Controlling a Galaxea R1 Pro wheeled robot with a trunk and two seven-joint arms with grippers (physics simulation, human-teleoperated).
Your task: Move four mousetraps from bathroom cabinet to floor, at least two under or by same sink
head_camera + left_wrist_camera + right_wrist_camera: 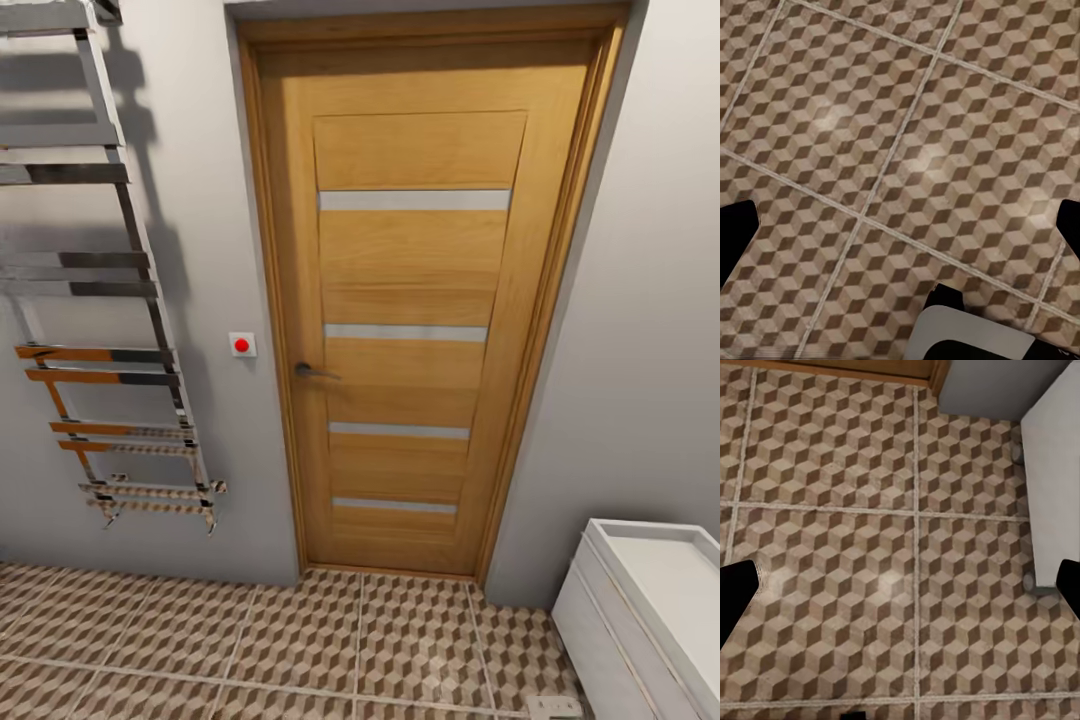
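1. Clearly a transit step: no mousetraps or cabinet are in sight, so where they lie I cannot tell.
2. Left of the door (410,300) hangs a towel rail (100,300); the floor (300,640) runs below it.
3. Right of the door stands a white unit (640,600).
4. Both grippers' finger tips sit at the wrist views' edges, wide apart, holding nothing.
5. Next: turn to find the cabinet.

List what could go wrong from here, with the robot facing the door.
1. The head view faces a closed wooden door and no cabinet or mousetraps show, so the robot probably has to turn, and may lose time searching.
2. A white unit stands close at the right; turning the base could swing the right arm into it.
3. A chrome towel rail juts from the left wall; a wide turn might clip it.
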